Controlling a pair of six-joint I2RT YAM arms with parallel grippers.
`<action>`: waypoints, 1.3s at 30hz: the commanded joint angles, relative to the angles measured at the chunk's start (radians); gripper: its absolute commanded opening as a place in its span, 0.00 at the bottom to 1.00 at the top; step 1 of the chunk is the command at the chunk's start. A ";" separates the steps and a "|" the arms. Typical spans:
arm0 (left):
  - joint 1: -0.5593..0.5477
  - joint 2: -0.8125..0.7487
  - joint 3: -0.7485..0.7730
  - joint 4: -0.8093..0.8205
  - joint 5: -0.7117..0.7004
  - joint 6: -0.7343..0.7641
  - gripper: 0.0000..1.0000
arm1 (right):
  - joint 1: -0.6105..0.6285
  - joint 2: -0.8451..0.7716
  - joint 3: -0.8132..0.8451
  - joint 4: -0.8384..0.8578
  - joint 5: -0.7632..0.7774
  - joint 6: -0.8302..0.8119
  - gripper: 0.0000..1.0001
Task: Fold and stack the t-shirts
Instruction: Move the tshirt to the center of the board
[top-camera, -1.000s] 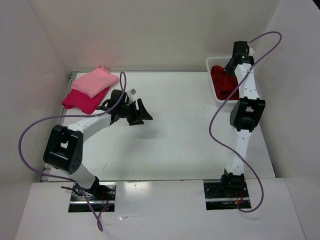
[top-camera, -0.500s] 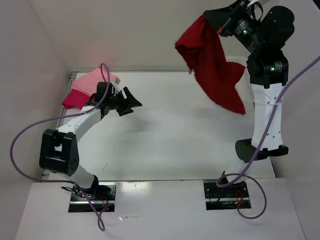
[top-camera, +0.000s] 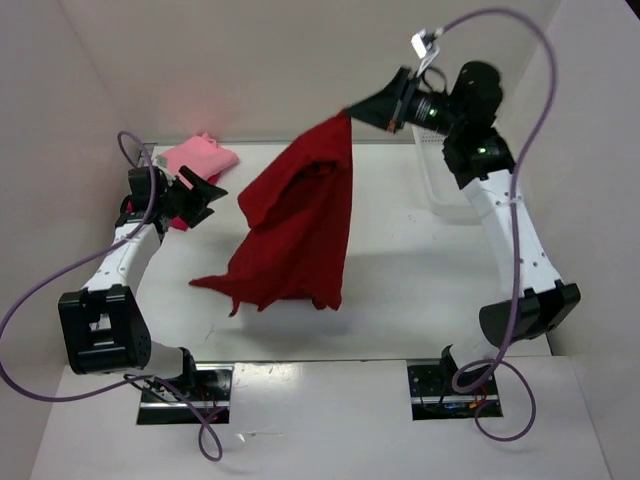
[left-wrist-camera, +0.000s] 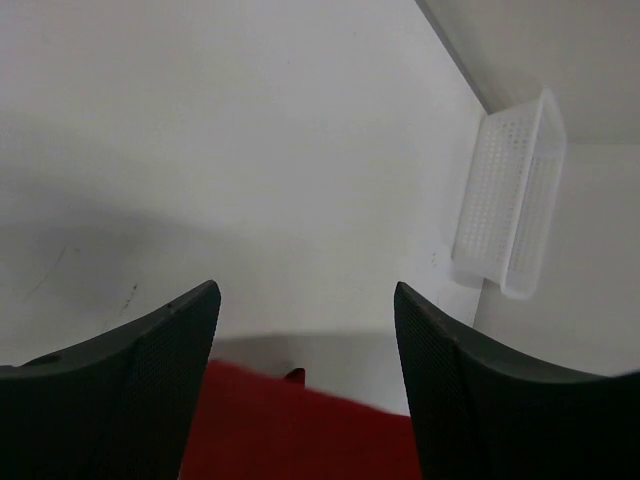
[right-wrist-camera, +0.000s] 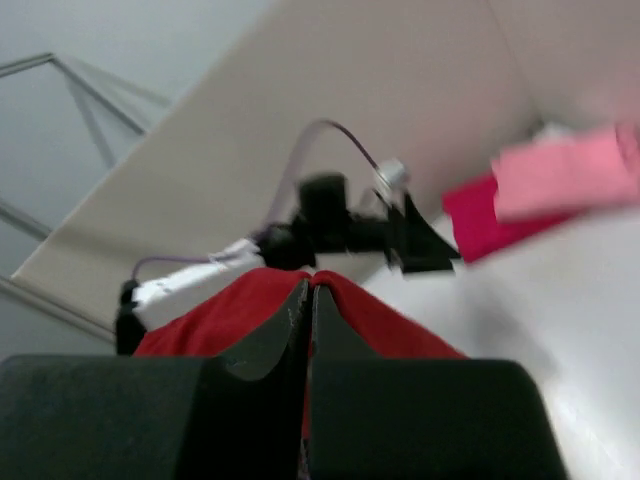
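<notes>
Top camera: fixed above and behind my bases, looking down, far enough back to take in the whole tabletop (top-camera: 400, 280). Left wrist: close and low, facing across to the basket (left-wrist-camera: 505, 215). Right wrist: raised high, blurred, facing my left arm (right-wrist-camera: 190, 283) and the pink t-shirt (right-wrist-camera: 565, 170). The maroon t-shirt (top-camera: 300, 230) appears in all three.

maroon shirt (top-camera: 300, 225) hangs midair; pink shirt (top-camera: 200, 155) lies on crimson shirt (right-wrist-camera: 478, 225).
</notes>
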 joint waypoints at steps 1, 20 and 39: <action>-0.009 -0.039 -0.043 -0.001 0.005 0.000 0.78 | -0.087 -0.046 -0.442 0.108 -0.042 -0.053 0.00; -0.159 -0.055 -0.164 -0.160 -0.171 0.191 0.78 | -0.104 -0.017 -0.784 -0.269 0.610 -0.261 0.54; -0.243 0.387 -0.040 0.072 -0.116 0.086 0.48 | 0.005 -0.048 -0.692 -0.370 0.885 -0.267 0.59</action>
